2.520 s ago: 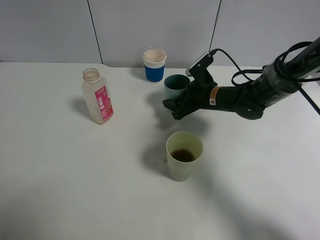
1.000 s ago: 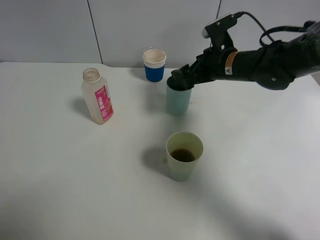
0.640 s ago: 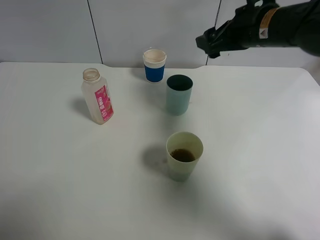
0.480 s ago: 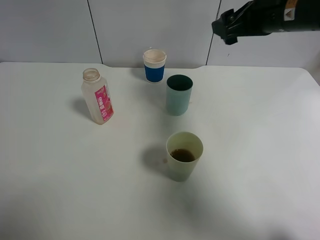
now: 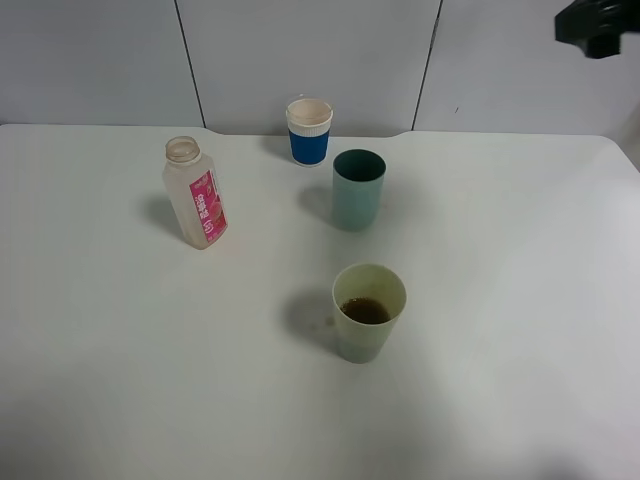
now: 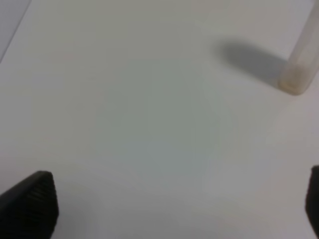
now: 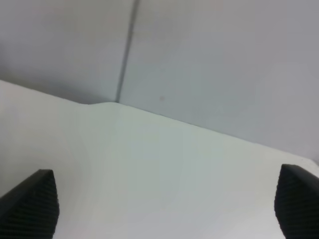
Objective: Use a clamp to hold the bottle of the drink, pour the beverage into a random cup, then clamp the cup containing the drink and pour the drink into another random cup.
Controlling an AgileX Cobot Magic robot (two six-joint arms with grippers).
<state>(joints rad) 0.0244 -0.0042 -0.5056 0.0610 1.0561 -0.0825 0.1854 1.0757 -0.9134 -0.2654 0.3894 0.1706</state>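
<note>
white tabletop, seen from above. the bottle stands upright, uncapped, at the left, well apart from the three cups. a blue-banded white cup stands at the back; a teal cup stands near it, toward the front and right, the two apart. the yellow-green cup stands alone in front of the teal cup, with dark drink visible in its bottom. the inside of the teal cup is too dark to read.

the right pincer appears only as a dark shape cut off at the upper right corner, high above the tabletop and against the grey wall; its fingers cannot be made out there. in the right wrist view only two ribbed fingertips show at the corners, spread apart with nothing between them: released, with bare tabletop and wall beyond.

the left pincer is outside the overhead view. its wrist view shows two fingertips, one nearly cut off by the frame edge, set wide with nothing between them: released. the bottle's blurred base stands beyond, its upper part cut off.
</note>
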